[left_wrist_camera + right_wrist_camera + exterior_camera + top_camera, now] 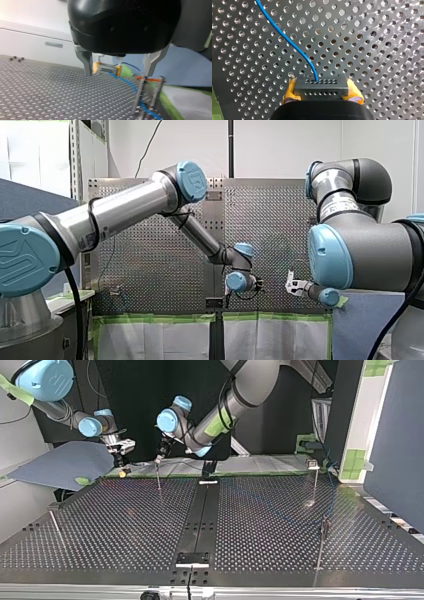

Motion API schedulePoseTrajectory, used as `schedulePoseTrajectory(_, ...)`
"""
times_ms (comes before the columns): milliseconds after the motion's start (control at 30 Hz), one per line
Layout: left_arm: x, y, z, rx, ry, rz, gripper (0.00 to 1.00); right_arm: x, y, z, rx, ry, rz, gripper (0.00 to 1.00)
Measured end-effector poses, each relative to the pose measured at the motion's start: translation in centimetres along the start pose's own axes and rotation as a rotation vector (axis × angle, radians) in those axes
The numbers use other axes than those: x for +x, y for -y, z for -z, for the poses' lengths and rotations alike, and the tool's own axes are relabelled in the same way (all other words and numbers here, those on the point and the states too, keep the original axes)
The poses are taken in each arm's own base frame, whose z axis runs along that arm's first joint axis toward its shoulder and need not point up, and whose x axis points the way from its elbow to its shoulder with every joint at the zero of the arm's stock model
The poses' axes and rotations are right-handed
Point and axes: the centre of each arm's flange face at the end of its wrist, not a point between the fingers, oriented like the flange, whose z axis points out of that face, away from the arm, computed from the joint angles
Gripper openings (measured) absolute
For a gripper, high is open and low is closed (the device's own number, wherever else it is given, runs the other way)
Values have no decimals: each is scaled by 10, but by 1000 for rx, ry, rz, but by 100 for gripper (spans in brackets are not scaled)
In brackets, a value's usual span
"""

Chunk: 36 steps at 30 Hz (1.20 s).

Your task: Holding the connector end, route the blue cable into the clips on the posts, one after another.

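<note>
While right end effector (322,91) clamps connector (321,86), left end effector (118,73) spread — post (139,96) ahead.

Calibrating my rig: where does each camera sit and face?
Front: behind the arms, facing across the table; my left arm, my right arm show.
Top: across the table, facing both arms.
Left wrist: along the open left gripper, toward connector and post.
Right wrist: over right gripper shut on connector, facing table.
Shared: both wrist views show connector, blue cable.
</note>
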Motion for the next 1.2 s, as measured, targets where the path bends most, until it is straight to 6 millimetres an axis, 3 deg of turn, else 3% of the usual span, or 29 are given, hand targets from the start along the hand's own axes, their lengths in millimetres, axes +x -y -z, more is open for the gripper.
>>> schedulePoseTrajectory(867, -87, -27, 45, -63, 182, 263, 100, -1, 1, 0, 5, 0, 0, 0)
schedulePoseTrajectory(1200, -113, -32, 68, -59, 233, 255, 100, -2, 3, -1, 10, -1, -3, 0)
